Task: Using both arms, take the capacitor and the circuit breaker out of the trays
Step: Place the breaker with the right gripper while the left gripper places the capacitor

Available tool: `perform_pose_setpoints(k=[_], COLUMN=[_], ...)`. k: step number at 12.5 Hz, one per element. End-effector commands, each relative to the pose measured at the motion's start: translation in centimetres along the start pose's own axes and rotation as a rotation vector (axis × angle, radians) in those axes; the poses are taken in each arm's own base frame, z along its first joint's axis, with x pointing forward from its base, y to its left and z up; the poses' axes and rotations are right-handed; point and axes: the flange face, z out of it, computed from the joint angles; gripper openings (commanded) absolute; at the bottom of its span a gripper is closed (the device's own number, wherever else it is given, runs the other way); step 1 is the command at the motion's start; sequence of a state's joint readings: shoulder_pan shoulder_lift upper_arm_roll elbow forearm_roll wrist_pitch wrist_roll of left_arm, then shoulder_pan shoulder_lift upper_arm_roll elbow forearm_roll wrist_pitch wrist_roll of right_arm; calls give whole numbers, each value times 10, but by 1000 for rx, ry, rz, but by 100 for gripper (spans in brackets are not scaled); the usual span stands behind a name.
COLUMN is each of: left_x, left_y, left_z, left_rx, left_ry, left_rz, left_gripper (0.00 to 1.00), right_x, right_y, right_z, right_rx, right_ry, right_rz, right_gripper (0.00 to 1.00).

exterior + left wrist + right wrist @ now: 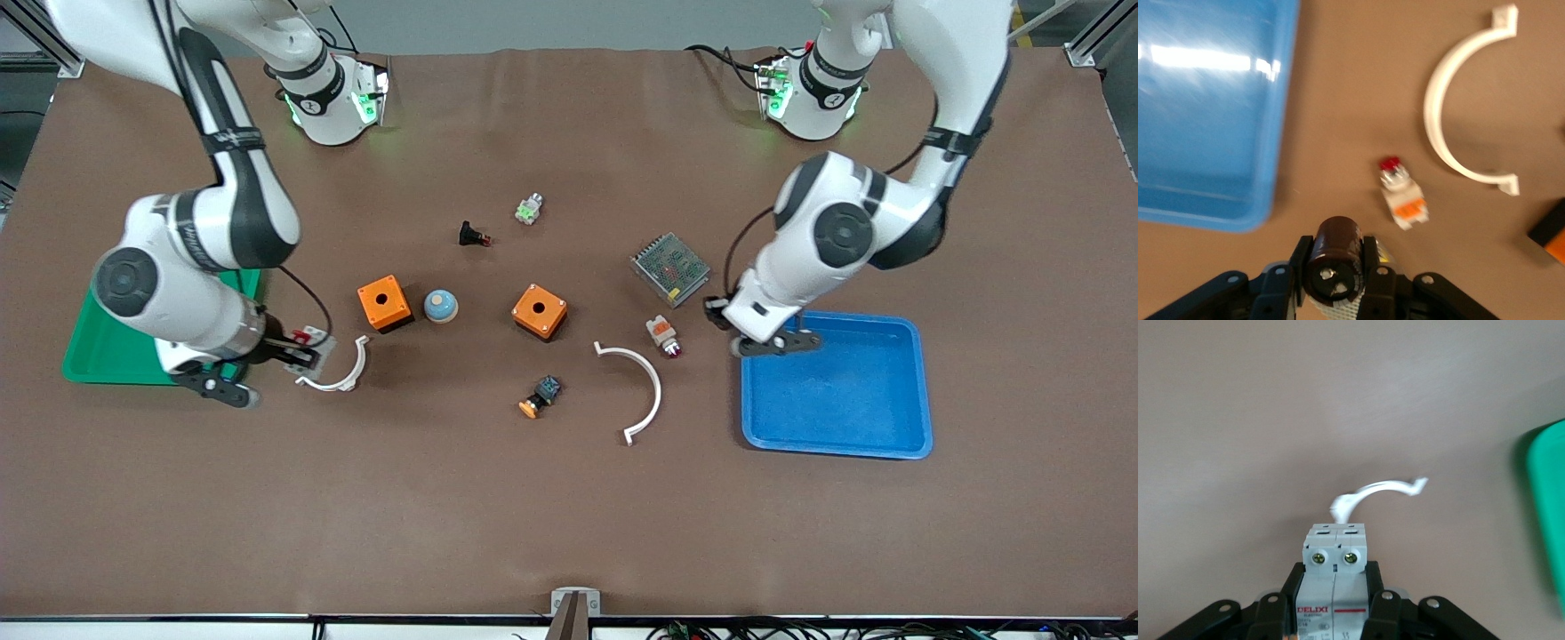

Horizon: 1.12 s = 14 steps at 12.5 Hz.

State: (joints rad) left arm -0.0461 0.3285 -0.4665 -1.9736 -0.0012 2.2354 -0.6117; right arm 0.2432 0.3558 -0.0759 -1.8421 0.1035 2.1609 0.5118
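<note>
Left wrist view: left gripper [1335, 280] clamped on capacitor [1333, 261], a dark brown short cylinder w/ pale terminals on top, held over mesh-cased power supply between blue tray [1218, 200] and white-orange lamp [1403, 195]; white curved clip [1451, 127] lies past the lamp. Right gripper [1335, 603] grips breaker [1335, 570], white-grey block w/ two screws, label "DELIXI", above table between green tray [1548, 520] and small white clip [1371, 493].

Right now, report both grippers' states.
Left gripper: closed on the capacitor.
Right gripper: closed on the breaker.
</note>
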Motion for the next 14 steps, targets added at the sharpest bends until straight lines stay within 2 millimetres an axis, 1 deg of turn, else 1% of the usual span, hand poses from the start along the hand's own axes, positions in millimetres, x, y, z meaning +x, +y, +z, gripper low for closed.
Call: perform_pose_setpoints(k=[1,2,4,5,6,7,8,9,10,11,12,13,14], left_x=[-35,-50,-81,-85,-91,-101,-106,-106,-109,-112,-114,-113,-110], left_y=[47,67,103,111,117,127,136,141,150,159,164,171,174], left_z=[21,38,73,83,98,108,120,128,138,147,160,167,172], left_rx=[50,47,39,34,38,36,33,34,36,31,40,41,41], left_ry=[11,8,4,22,29,33,34,35,36,44,46,59,72], left_rz=[-29,-67,-157,-176,-201,-219,-242,-261,-272,-287,-300,-310,-330], left_gripper=[1,1,1,1,1,1,1,1,1,1,1,4,14], right_x=[13,12,9,5,4,4,5,6,10,20,28,41,50], right_y=[-31,-39,-48,-54,-57,-57,-56,-56,-55,-54,-46,-34,-18], right_z=[34,53,80,94,104,110,111,109,104,90,80,64,37], right_rx=[20,21,15,13,12,8,7,9,13,28,22,6,-13], right_ry=[20,33,37,40,45,42,41,42,47,65,55,31,-14], right_rz=[64,58,71,75,80,82,85,86,90,91,102,108,70], right_gripper=[2,2,2,2,4,10,22,47,65,91,100,100,100])
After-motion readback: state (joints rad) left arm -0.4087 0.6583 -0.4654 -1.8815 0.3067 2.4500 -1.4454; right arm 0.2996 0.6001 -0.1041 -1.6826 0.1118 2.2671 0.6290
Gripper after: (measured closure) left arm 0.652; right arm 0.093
